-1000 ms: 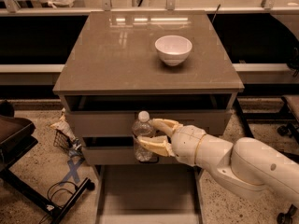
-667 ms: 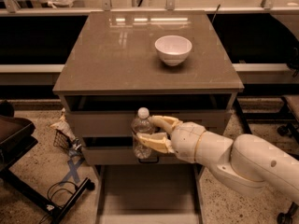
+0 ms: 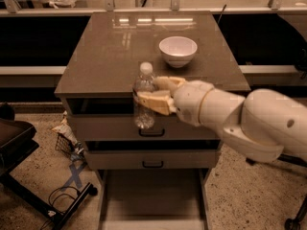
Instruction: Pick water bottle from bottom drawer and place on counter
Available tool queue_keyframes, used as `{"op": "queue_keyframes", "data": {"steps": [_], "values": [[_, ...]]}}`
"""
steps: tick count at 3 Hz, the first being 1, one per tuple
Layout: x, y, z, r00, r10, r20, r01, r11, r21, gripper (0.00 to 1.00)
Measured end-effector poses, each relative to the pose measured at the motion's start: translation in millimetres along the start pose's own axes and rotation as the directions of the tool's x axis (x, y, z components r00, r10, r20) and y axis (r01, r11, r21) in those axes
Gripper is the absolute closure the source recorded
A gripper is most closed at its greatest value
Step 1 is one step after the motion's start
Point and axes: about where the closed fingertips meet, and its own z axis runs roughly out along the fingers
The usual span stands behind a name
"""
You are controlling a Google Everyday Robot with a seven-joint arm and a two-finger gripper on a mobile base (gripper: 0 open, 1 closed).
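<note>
My gripper (image 3: 149,94) is shut on the water bottle (image 3: 143,97), a clear ribbed bottle with a white cap. It holds the bottle upright in the air in front of the cabinet, with the cap just above the front edge of the counter (image 3: 110,51) and the base in front of the top drawer. The bottom drawer (image 3: 151,195) is pulled out below, and its flat floor shows nothing on it. My white arm reaches in from the right.
A white bowl (image 3: 178,51) stands on the counter at the back right. Two upper drawers with black handles (image 3: 152,132) are closed. A dark chair base (image 3: 29,176) and cables lie on the floor at the left.
My gripper has lifted the bottle from the level of the middle drawers up to the counter's edge.
</note>
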Motion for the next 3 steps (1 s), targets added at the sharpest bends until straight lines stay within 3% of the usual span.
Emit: {"op": "queue_keyframes", "data": {"steps": [1,2,3], "values": [[-74.0,-27.5,11.1,1.000,-0.012,-0.013,0.013,0.9975,0.070,1.00],[-114.6,-40.6,35.6,1.000,-0.019,-0.024,0.021,0.9960,0.087,1.00],[-120.9,-44.7,42.7,1.000,-0.023,-0.020,0.025,0.9959,0.087,1.00]]}}
